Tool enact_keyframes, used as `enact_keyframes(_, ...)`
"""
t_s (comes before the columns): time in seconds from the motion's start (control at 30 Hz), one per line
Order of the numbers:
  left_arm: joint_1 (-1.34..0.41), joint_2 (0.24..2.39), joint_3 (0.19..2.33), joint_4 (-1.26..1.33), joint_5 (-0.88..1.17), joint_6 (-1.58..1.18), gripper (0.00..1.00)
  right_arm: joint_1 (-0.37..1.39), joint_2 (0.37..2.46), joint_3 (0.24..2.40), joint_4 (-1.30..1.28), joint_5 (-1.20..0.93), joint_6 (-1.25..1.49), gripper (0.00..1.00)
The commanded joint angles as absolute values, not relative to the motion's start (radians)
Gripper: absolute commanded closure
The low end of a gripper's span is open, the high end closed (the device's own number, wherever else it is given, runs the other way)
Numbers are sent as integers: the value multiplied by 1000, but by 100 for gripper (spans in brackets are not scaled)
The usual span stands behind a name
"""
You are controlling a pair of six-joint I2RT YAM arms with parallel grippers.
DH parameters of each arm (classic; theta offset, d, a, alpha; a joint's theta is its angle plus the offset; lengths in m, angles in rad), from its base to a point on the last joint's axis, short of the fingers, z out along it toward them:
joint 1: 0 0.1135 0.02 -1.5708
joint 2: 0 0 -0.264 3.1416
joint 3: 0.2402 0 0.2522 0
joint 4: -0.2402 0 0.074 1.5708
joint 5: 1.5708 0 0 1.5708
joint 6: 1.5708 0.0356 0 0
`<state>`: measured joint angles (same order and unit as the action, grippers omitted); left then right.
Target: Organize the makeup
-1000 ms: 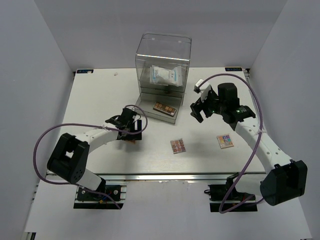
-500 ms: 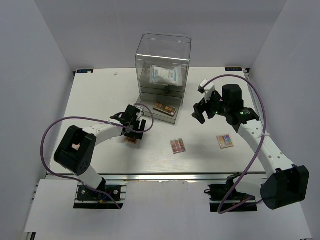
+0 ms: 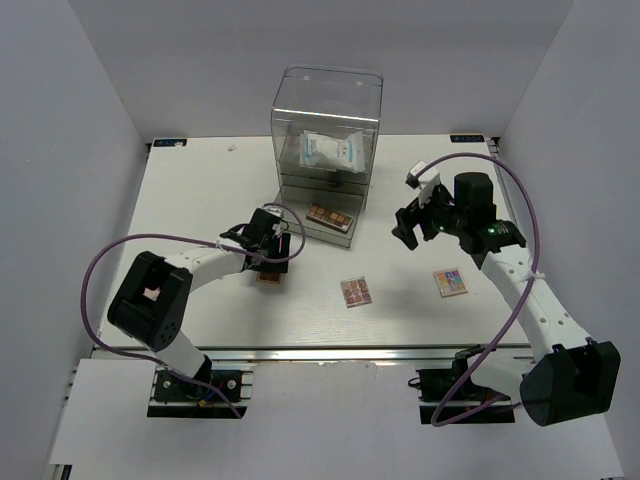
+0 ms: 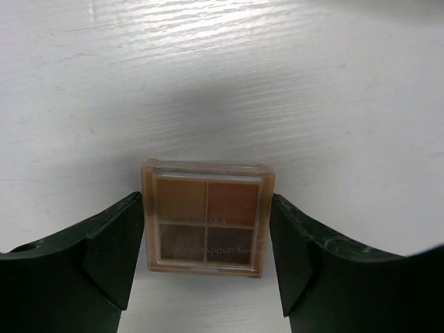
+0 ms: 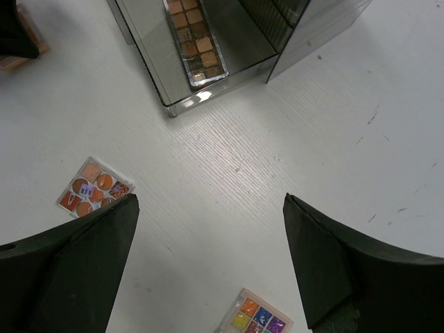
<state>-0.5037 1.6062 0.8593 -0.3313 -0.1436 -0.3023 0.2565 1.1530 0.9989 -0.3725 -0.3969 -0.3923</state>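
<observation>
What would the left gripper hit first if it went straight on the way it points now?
The table top; the brown palette is already held between the left gripper fingers, close at its sides. The fingers would probably reach the table on either side of it. How far off the table is remains unclear.

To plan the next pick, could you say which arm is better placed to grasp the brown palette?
Left: the left gripper already holds the brown palette, one finger each side; the right gripper hovers well away.

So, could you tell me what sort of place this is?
Likely a robot test cell: white table boxed in by plain walls, left arm and right arm bolted to a metal frame.
</observation>
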Motion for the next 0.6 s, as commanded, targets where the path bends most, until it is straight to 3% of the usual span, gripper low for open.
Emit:
enact_keyframes(0.0, -508, 1513, 880, -275, -83, -435, 84, 236, 1112, 989, -374, -414, -379, 11)
enact_keyframes(0.23, -508, 1476, 971, -166, -86, -541, 88, 222, 1086, 970, -393, -429, -383, 13)
enact_keyframes(0.57, -506, 1730, 1285, -164, -208, -447, 85, 213, 1060, 937, -394, -445, -380, 15)
